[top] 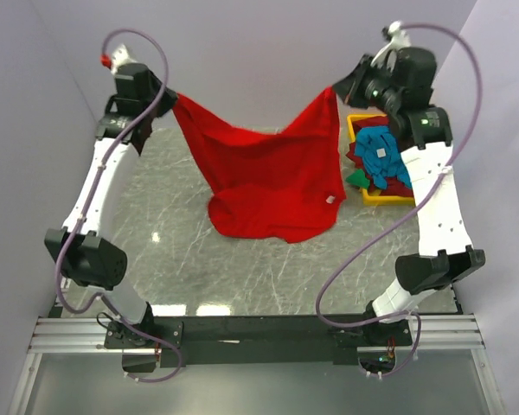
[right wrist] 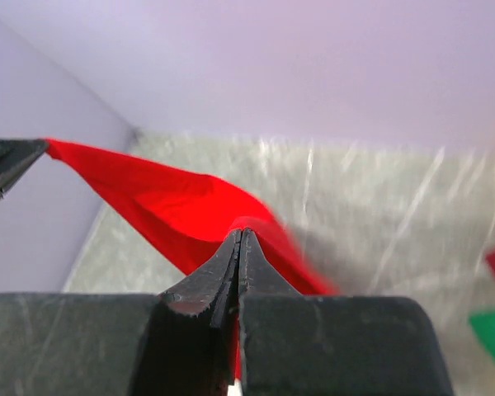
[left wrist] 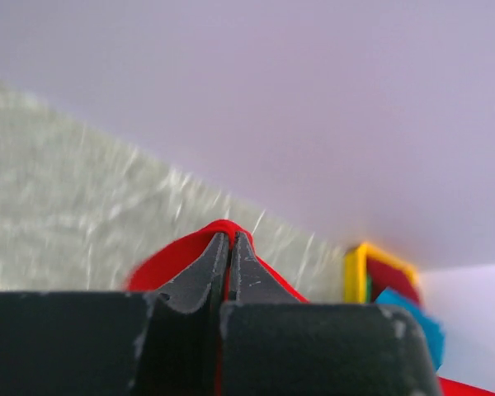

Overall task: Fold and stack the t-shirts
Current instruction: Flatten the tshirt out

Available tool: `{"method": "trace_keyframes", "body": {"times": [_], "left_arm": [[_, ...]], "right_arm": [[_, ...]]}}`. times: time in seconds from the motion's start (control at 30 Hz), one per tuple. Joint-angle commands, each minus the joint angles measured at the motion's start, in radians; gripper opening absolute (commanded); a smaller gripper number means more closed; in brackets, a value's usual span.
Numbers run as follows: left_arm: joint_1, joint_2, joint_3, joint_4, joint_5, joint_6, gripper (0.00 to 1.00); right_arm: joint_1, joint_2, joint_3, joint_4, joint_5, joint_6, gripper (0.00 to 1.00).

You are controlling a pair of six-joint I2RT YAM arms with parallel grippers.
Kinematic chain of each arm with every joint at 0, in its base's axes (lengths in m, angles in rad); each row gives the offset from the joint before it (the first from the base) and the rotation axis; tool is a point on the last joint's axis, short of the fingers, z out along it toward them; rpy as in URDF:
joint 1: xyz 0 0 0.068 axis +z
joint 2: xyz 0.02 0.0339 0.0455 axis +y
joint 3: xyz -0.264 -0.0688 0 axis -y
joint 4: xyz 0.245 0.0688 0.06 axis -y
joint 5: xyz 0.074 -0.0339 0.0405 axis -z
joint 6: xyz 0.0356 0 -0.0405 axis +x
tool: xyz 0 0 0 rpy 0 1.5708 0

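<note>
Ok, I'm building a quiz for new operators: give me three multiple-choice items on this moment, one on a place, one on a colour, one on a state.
1. The yellow bin sits: A near left; B far right; C centre.
2. Top shirt in it: A white; B orange; C teal-blue.
3. The red t-shirt is: A folded; B held by both grippers; C binned.
B, beside the right arm; C, teal-blue shirt on top; B, left gripper and right gripper shut on it.
</note>
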Motion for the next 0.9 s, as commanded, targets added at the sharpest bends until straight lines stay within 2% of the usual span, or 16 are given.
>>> {"method": "trace_keyframes", "body": {"times": [0.0, 0.13, 0.3, 0.53, 0.7, 0.87], "left_arm": [[0.016, -0.104, 0.093, 0.082, -0.056, 0.037, 0.01], [0.033, -0.241, 0.042, 0.161, -0.122, 0.060, 0.01], [0.035, -0.486, -0.108, 0.274, -0.221, 0.111, 0.01], [0.035, -0.774, -0.281, 0.326, -0.357, 0.161, 0.01], [0.035, -0.812, -0.312, 0.326, -0.360, 0.161, 0.01], [0.035, -0.689, -0.286, 0.282, -0.285, 0.138, 0.01]], "right_arm": [[-0.002, 0.010, 0.169, -0.027, 0.026, -0.025, 0.00], [-0.004, -0.100, 0.186, 0.062, 0.055, -0.022, 0.00], [-0.004, -0.275, 0.063, 0.206, 0.054, -0.014, 0.00], [-0.004, -0.447, 0.048, 0.228, 0.094, -0.022, 0.00], [-0.002, -0.437, 0.094, 0.235, 0.103, -0.025, 0.00], [-0.004, -0.345, 0.051, 0.300, 0.109, -0.060, 0.00]]}}
